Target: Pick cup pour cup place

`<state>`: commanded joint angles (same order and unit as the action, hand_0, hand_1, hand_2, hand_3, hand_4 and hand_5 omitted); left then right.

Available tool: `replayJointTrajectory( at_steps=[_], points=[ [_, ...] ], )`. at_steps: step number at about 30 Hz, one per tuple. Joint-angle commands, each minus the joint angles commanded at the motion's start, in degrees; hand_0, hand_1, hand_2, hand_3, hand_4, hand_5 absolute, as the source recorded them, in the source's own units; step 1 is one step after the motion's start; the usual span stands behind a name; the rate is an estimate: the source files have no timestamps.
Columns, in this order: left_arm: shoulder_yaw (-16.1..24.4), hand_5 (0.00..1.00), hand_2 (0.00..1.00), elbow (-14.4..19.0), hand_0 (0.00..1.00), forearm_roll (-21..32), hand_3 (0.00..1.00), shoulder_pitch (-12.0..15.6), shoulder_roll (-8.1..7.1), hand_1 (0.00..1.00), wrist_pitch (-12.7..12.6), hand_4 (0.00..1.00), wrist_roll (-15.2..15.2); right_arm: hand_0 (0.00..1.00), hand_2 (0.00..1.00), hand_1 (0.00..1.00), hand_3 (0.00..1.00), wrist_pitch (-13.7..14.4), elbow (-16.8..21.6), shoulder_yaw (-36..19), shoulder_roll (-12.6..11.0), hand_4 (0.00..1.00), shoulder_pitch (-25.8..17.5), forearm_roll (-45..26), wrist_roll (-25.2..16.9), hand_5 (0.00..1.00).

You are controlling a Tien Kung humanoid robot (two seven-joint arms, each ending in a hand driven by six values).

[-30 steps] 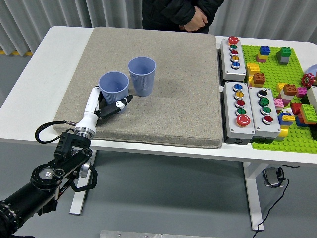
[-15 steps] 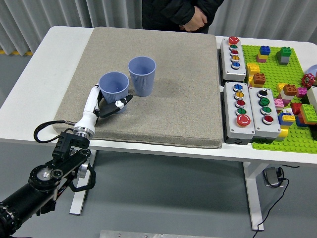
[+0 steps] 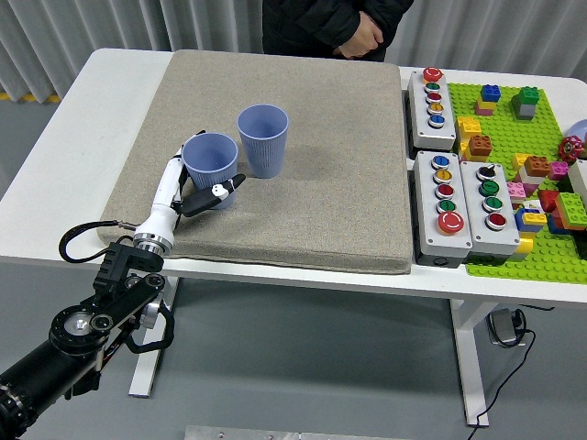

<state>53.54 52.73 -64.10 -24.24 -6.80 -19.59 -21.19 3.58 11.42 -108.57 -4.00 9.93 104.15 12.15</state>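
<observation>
Two blue ribbed cups stand upright on the grey mat (image 3: 303,183). The nearer, left cup (image 3: 210,163) is inside my open left hand (image 3: 197,188); its white fingers wrap around the cup's lower wall. The second cup (image 3: 263,137) stands just to its right and a bit farther back, close to the first cup. My left arm comes in from the lower left corner. My right arm is out of view.
A person in dark clothes (image 3: 335,26) stands at the far side, hands folded. Three grey button boxes (image 3: 433,96) (image 3: 463,206) lie right of the mat. A green baseplate (image 3: 523,174) with several toy bricks fills the right end.
My left hand has opened wider around the left cup and moved slightly up.
</observation>
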Motion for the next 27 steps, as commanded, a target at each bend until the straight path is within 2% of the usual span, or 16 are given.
replayJointTrajectory(
  at_steps=[13, 27],
  points=[
    [1.57, 0.426, 0.998, 4.28, 0.928, -2.56, 0.998, 2.63, -1.68, 0.964, 1.63, 0.998, 1.27, 0.7, 0.656, 0.704, 0.628, -0.02, 0.01, -0.22, 0.03, 0.027, -0.11, 0.3, -0.01, 0.299],
    [5.27, 0.445, 0.998, 8.69, 0.933, -5.36, 0.998, 6.31, -1.67, 0.968, 1.68, 0.998, 1.7, 0.7, 0.657, 0.704, 0.627, -0.12, 0.01, -0.46, 0.03, 0.027, -0.37, 0.87, -0.02, 0.3]
  ],
)
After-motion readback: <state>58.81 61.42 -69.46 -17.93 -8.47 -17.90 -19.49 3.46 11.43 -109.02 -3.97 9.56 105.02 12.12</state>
